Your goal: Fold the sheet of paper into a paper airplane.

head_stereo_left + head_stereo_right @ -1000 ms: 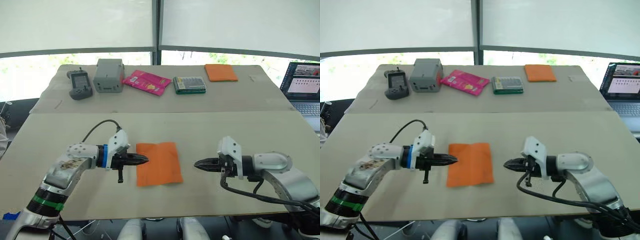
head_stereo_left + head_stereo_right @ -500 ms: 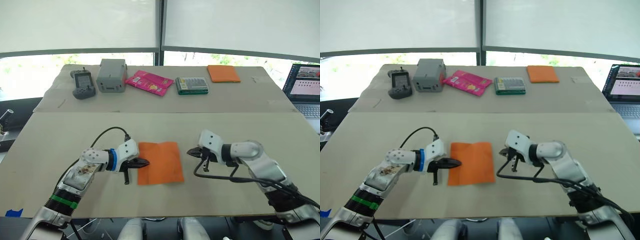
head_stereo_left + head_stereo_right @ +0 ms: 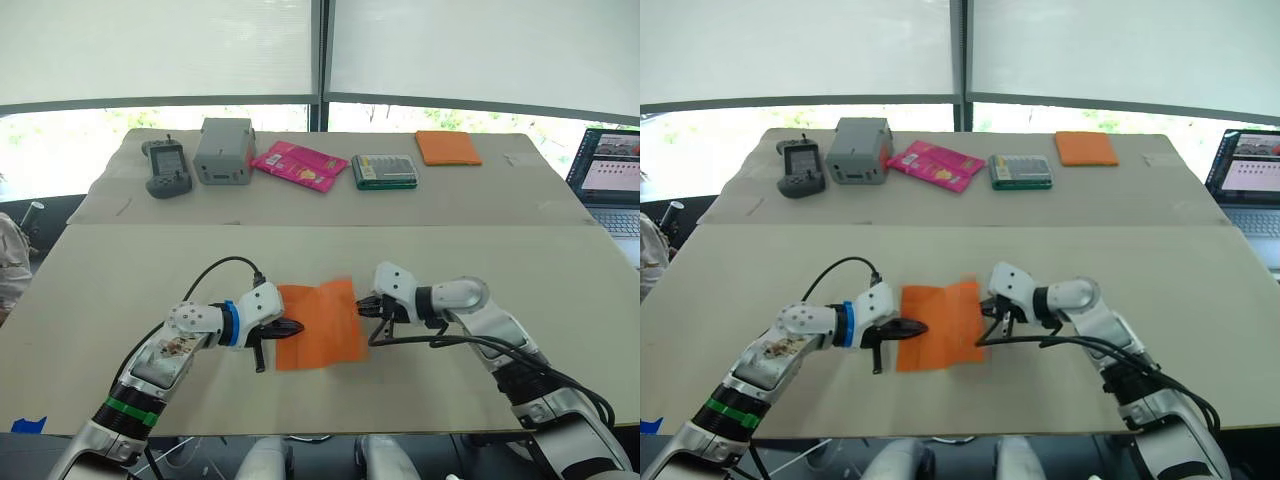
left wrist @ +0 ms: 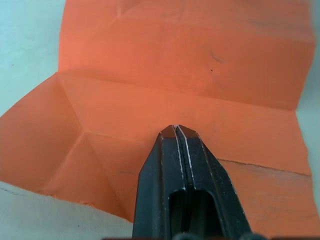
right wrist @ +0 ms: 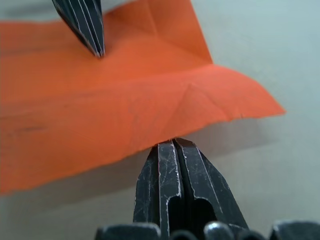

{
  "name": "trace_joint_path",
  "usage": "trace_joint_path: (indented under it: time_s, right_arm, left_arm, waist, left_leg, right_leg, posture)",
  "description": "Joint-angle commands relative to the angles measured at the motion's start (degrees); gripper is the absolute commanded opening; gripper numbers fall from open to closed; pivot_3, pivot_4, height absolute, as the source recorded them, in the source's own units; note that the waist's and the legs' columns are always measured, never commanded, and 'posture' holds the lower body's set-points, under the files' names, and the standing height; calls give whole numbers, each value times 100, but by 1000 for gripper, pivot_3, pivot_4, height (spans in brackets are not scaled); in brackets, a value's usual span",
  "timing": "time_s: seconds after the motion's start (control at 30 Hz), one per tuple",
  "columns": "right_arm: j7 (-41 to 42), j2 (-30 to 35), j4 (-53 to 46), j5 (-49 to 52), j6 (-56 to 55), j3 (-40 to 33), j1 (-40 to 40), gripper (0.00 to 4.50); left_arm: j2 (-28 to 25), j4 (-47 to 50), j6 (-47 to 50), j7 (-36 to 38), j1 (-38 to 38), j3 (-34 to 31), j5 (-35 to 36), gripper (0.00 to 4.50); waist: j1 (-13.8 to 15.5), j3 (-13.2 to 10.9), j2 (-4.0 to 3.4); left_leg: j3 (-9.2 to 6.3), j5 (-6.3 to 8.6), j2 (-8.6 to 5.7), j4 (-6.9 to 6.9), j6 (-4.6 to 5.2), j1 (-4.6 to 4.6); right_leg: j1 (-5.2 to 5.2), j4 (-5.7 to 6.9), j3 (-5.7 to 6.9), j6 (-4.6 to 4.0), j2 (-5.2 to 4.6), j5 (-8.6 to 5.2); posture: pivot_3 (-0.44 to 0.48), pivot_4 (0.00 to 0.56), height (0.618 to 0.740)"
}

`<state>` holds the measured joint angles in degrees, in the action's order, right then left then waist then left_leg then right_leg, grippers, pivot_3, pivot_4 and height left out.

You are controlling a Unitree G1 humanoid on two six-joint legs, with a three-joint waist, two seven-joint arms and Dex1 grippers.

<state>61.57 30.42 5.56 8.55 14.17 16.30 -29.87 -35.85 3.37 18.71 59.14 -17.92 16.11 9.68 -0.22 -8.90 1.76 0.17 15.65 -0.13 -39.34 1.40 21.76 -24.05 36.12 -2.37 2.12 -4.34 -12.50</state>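
- The sheet of paper [image 3: 319, 324] lay on the near table [image 3: 120, 270], right in front of me, between my two arms.
- My left gripper [image 3: 289, 327] had its fingers pressed together, tip resting on the sheet near its left edge; it pinned the paper rather than gripped it.
- My right gripper [image 3: 989, 306] was likewise closed on nothing, its tip nosed just under the sheet's right edge, which stood lifted off the table there.
- I judged the paper very light, thin and floppy, easy to slide on the smooth top and easy to crumple or tear, so one tip should hold it down while the other takes an edge or corner.
- It was bright orange, roughly rectangular, marked by several long creases across it and diagonal creases at the corners, lying mostly flat and open.
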Motion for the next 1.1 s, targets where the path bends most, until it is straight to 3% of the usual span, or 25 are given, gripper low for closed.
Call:
trace_joint_path:
  time_s: [0.03,0.3,0.63,0.97,1.1]
  right_arm:
    - [137,-188,-337,554,158,-345,-185,46]
    - [99,-691,-45,445,117,-45,-313,46]
    - [-98,-1256,754,1,-348,223,-542,46]
    - [-316,-1717,925,-292,-178,453,-586,46]
    - [-431,-1656,1169,-685,-221,704,-548,46]
  left_arm:
    - [-46,0,228,28,176,249,-183,0]
    - [-85,97,308,-29,248,88,-162,0]
    - [-292,269,423,-234,613,-1212,486,0]
    - [-73,491,593,-346,734,-977,485,0]
    - [-222,432,648,-395,723,-1298,593,0]
  waist:
    - [-5,0,0]
    - [-25,1,-1]
    - [-121,-1,-3]
    - [-61,-2,-4]
    - [-81,-2,-4]
  left_leg:
    - [0,0,1,0,0,0]
    - [-2,0,1,0,0,1]
    - [-3,0,8,7,-1,6]
    - [-3,1,2,7,-2,10]
    - [-3,1,4,7,-2,9]
  right_leg:
    - [-1,2,0,0,1,0]
    - [-4,3,1,0,1,0]
    - [-24,10,4,-3,5,1]
    - [-22,5,5,-3,-7,2]
    - [-25,8,5,-5,-3,3]
  posture:
    - [0,150,740]
    - [0,150,740]
    - [0,150,740]
    - [0,150,740]
    - [0,150,740]
